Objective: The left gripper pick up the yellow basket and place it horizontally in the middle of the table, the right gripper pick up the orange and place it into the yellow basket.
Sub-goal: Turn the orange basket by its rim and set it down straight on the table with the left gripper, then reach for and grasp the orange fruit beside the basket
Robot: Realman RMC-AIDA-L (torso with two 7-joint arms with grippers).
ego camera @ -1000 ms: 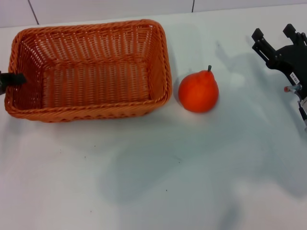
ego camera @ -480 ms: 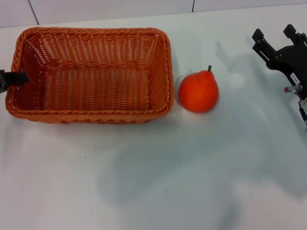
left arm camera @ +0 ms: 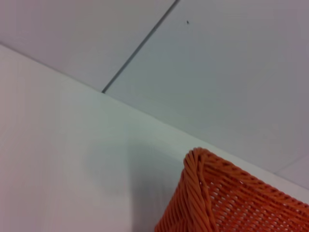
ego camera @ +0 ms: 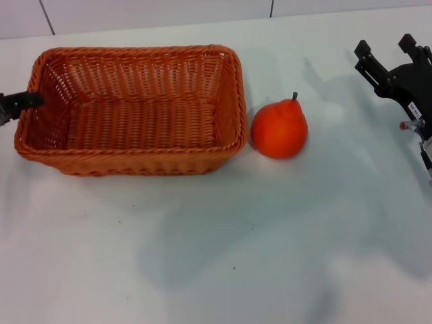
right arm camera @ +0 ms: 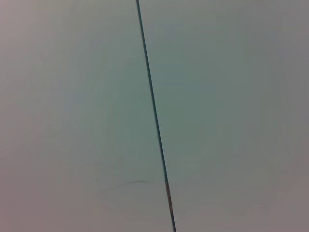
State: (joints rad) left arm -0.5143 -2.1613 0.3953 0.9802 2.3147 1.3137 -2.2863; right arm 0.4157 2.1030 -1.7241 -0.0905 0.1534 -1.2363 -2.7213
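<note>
The basket [ego camera: 135,111], orange-brown woven wicker, lies lengthwise on the white table [ego camera: 223,243] at the back left. My left gripper [ego camera: 19,102] shows only as a dark finger at the left edge, letting go of the basket's left rim. A corner of the basket also shows in the left wrist view [left arm camera: 200,193]. The orange [ego camera: 279,128], with a dark stem, stands on the table just right of the basket, a small gap between them. My right gripper [ego camera: 385,46] is open and empty at the far right, well apart from the orange.
A white wall with dark seams [ego camera: 271,8] runs behind the table's back edge. The right wrist view shows only a pale surface with a thin dark line [right arm camera: 154,116].
The basket has shifted a little to the right and settled from a tilt to level, now being let go at its left rim. The orange and the right arm have not moved.
</note>
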